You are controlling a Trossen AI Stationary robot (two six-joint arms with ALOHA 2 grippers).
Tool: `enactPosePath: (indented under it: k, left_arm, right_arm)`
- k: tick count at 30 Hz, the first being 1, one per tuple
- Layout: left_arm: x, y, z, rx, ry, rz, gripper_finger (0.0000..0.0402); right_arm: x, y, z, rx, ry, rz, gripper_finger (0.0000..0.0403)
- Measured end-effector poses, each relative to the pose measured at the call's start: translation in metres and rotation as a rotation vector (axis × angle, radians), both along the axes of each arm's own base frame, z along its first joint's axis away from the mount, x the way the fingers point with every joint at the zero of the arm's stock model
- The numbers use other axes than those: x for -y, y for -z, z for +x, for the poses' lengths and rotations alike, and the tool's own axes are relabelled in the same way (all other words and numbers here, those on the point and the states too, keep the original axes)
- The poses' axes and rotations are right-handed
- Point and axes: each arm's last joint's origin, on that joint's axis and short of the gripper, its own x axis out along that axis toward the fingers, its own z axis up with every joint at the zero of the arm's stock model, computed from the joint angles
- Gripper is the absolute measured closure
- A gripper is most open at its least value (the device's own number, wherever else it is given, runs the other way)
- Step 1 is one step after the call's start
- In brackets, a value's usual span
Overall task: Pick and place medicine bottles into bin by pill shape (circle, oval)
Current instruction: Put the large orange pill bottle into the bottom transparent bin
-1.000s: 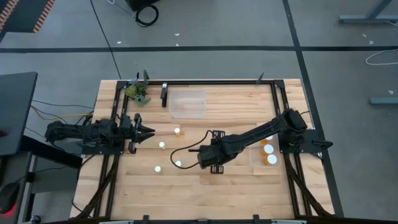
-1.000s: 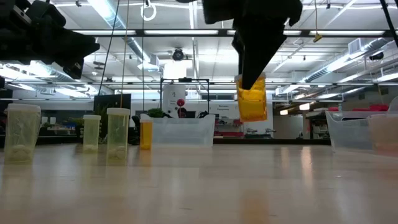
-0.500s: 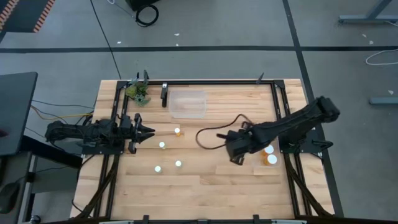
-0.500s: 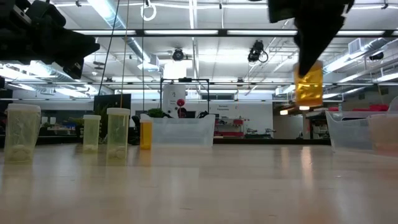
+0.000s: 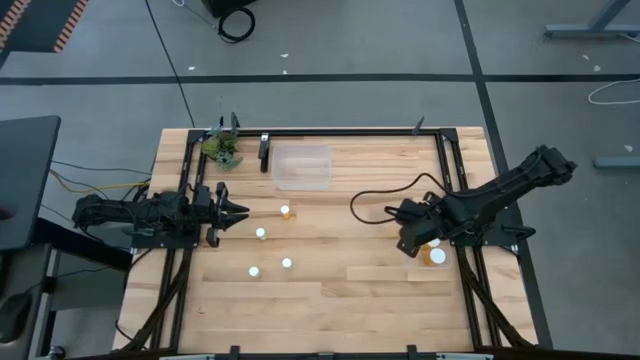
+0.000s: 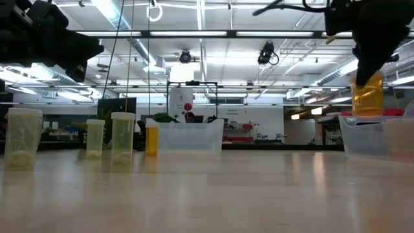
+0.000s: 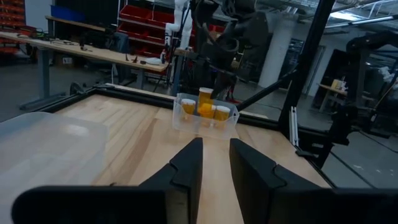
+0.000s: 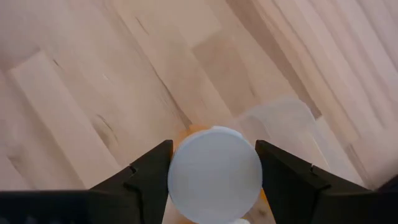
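Orange and see-through, one medicine bottle (image 6: 369,97) hangs in the air, pinched by its white cap (image 8: 214,174) in the right tool (image 5: 413,238). In the high view this is at about 3 o'clock on the counter (image 5: 330,300), right at the near edge of the small clear bin (image 7: 205,117). That bin already has a few bottles (image 7: 200,109) in it.

The bottle could bump the bin wall or the bottles inside and knock one over. It could also land outside if the tool lets go too soon. I think the tool needs to go a bit more over the bin first.

Four more bottles (image 5: 261,233) stand around 9 o'clock, well apart from the bin. The big clear bin (image 5: 302,167) sits at 12 o'clock. The middle of the counter gives open room to move.

The left tool (image 7: 212,163) waits at 9 o'clock, holding nothing, with just a narrow gap between its fingers.
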Motion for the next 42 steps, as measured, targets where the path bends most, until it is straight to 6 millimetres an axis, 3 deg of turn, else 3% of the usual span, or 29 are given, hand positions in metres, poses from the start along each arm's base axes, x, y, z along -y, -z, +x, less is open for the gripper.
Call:
enactPosePath:
  k: [16, 31, 42]
  left_arm:
    - [0.000, 0.000, 0.000, 0.000, 0.000, 0.001, 0.0313]
    - [0.000, 0.000, 0.000, 0.000, 0.000, 0.000, 0.0318]
    - [0.000, 0.000, 0.000, 0.000, 0.000, 0.000, 0.0319]
  right_arm:
    - [0.011, 0.027, -0.028, -0.030, 0.033, -0.052, 0.0177]
    - [0.018, 0.056, -0.018, -0.039, 0.064, -0.076, 0.0177]
    - [0.026, 0.063, -0.010, -0.060, 0.097, -0.090, 0.0169]
